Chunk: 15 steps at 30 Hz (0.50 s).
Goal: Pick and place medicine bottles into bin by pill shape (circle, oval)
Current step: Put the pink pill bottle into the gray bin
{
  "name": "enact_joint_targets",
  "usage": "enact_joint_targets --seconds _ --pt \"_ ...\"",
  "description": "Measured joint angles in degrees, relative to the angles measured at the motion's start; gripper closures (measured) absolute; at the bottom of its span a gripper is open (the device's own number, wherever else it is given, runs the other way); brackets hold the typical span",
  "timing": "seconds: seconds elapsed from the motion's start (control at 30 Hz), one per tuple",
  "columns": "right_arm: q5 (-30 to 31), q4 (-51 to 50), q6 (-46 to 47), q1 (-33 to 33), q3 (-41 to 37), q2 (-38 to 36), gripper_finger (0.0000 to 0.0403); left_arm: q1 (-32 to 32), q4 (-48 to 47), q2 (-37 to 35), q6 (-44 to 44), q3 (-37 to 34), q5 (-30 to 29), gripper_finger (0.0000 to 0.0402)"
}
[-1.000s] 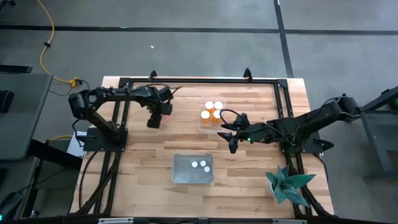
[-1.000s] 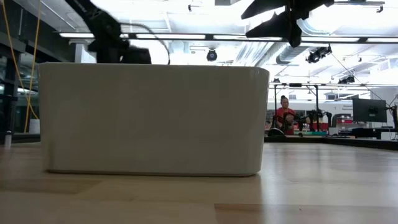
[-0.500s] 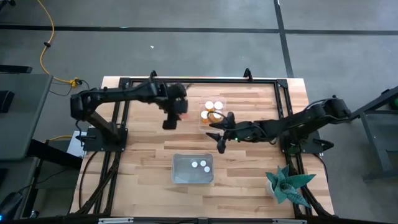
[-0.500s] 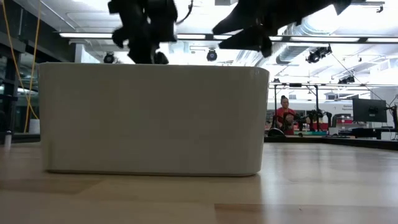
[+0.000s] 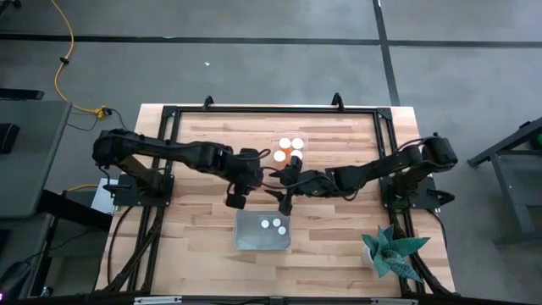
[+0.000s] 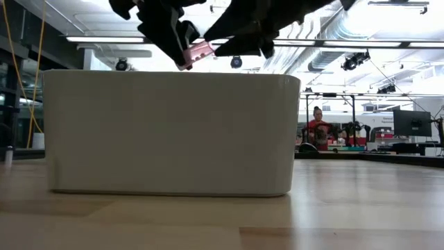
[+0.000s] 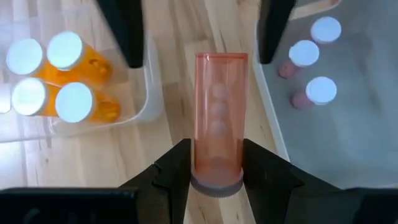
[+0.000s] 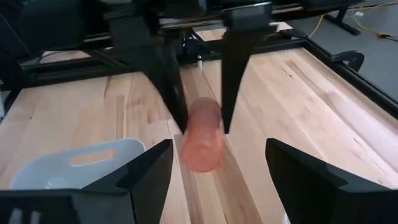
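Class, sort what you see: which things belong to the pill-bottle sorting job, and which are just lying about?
Job in hand:
- pinkish bottle, held by left gripper
- right gripper, open
- orange bottles in clear tray
- capped bottles in grey bin

Lying about:
- potted plant
- yellow cable
- person far behind

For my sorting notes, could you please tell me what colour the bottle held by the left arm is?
The bottle has a see-through pinkish-orange body, clearest in the left wrist view.
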Motion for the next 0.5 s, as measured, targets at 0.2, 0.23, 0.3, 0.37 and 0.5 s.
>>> enact_joint_targets --seconds 0.2,0.23,0.3,0.37,0.5 --pt "-2.8 -0.6 -0.5 0.0 2.5 1.4 0.015 -1.4 -0.1 0.0 -0.6 0.0 -2.5 0.028" --pt "-3.4 -0.6 -0.1 0.0 2.6 1.5 0.015 -1.3 0.1 0.0 -1.0 0.0 -2.7 0.028" --pt "-3.5 -1.6 1.2 0.0 2.6 1.6 0.015 -1.2 0.3 0.0 -1.0 0.0 -2.8 0.028" --pt "-3.5 -2.1 2.5 0.0 2.6 1.6 0.015 -1.1 0.7 0.0 -1.0 0.0 -2.8 0.028" --pt "-1.5 -2.0 4.1 0.0 2.6 1.6 0.0151 -1.1 2.2 0.0 -0.6 0.0 -2.8 0.028"
